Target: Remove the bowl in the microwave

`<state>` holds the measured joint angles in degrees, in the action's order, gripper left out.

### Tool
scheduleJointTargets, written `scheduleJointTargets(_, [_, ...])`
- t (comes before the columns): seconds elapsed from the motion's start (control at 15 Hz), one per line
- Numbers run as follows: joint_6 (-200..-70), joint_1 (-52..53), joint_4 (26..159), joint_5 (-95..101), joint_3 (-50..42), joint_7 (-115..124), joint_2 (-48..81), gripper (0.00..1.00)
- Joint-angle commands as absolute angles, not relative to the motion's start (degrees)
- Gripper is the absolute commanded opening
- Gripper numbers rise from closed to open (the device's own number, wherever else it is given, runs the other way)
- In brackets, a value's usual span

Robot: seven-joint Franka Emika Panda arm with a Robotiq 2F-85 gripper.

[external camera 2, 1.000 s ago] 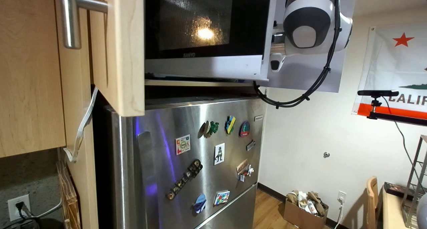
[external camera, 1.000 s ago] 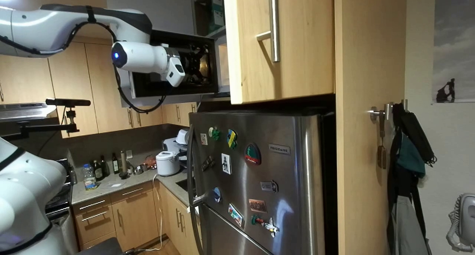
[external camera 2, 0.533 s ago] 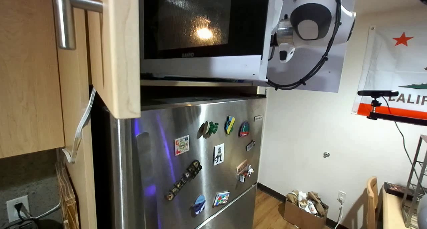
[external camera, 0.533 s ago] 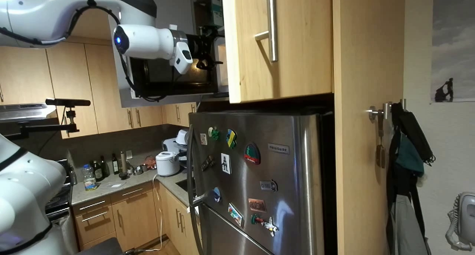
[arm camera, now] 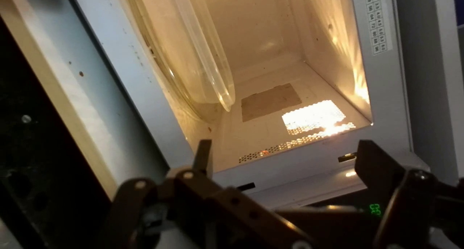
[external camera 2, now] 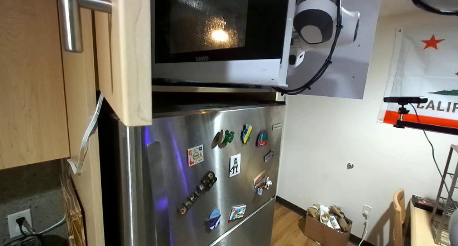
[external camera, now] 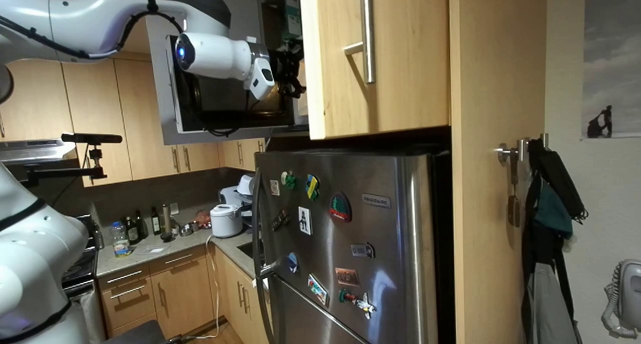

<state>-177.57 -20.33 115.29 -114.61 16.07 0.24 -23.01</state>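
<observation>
Among pale wooden cabinets (external camera: pixel 395 53), the boxy black, silver-trimmed microwave (external camera 2: pixel 214 31) stands open, a clear, curved bowl (arm camera: pixel 214 67) inside. The gripper (arm camera: pixel 284 154), spread wide and empty, should straddle the rim squarely and lift before pulling out.

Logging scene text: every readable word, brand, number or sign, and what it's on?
"SANYO": microwave door.
"FRIGIDAIRE": fridge badge.
"CALIF", cut off by the picture edge: flag.
"72", "4.0" among blurrier numbers: label on the microwave.
Too blurred or small: fridge magnets, bottle labels, green display digits.
</observation>
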Motion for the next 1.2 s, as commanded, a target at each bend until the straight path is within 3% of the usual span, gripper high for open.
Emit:
scheduleJointTargets(0.0, [-182.3, -17.9, 112.0, -108.5, 16.2, 6.8, -18.6, 1.00])
scheduleJointTargets(0.07, [-184.3, -12.4, 111.8, -106.3, 12.4, 7.5, -17.1, 1.00])
scheduleJointTargets(0.6, [-178.5, -15.6, 121.4, -78.9, 13.6, 37.9, -18.1, 1.00])
scheduleJointTargets(1.13, [-181.8, -14.7, 119.0, -81.5, 13.6, 35.6, -16.0, 1.00])
